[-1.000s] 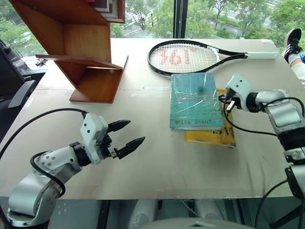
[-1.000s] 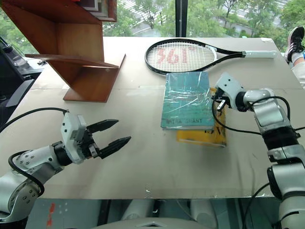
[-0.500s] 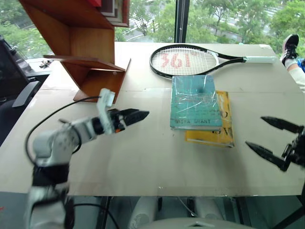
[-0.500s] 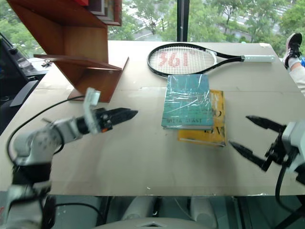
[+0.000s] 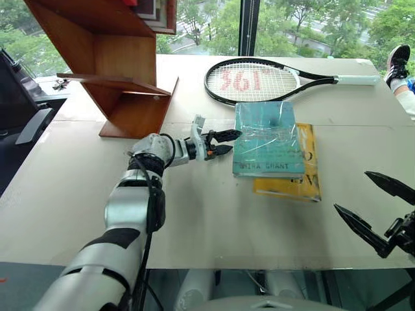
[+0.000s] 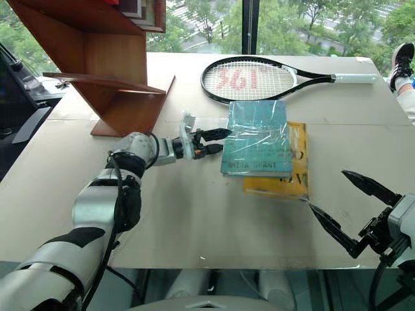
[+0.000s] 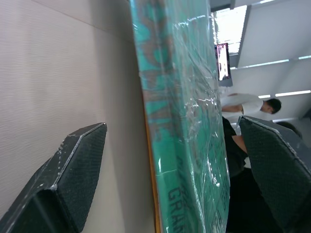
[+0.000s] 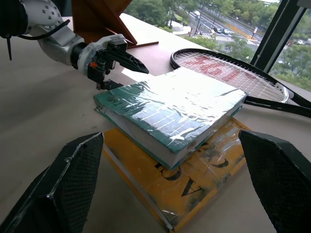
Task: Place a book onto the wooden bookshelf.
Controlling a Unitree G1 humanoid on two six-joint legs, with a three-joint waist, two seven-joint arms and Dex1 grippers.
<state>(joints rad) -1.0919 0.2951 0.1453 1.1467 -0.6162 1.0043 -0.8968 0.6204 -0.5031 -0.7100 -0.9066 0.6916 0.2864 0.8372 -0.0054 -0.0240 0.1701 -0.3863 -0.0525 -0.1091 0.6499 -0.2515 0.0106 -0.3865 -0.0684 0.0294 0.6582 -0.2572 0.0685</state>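
The teal book (image 5: 267,137), wrapped in shiny plastic, lies flat on a yellow book (image 5: 299,184) mid-table. My left gripper (image 5: 234,140) is stretched out to the teal book's left edge. Its jaws stand open, one finger (image 8: 130,61) over the cover's corner and the other low by the spine. In the left wrist view the book's spine (image 7: 177,126) runs between the two fingers. The right gripper (image 5: 351,190) hovers open and empty near the table's front right corner, apart from both books. The wooden bookshelf (image 5: 110,71) stands at the far left of the table.
A tennis racket (image 5: 254,81) lies behind the books, its handle pointing right. A person's shoe (image 5: 397,60) rests beyond the table's far right corner. Dark equipment (image 5: 19,97) stands left of the table. Bare tabletop (image 5: 207,214) stretches in front of the books.
The left arm reached forward and right from the near left to the teal book's edge, rolling its wrist. The right gripper opened and drew back from the book's right side.
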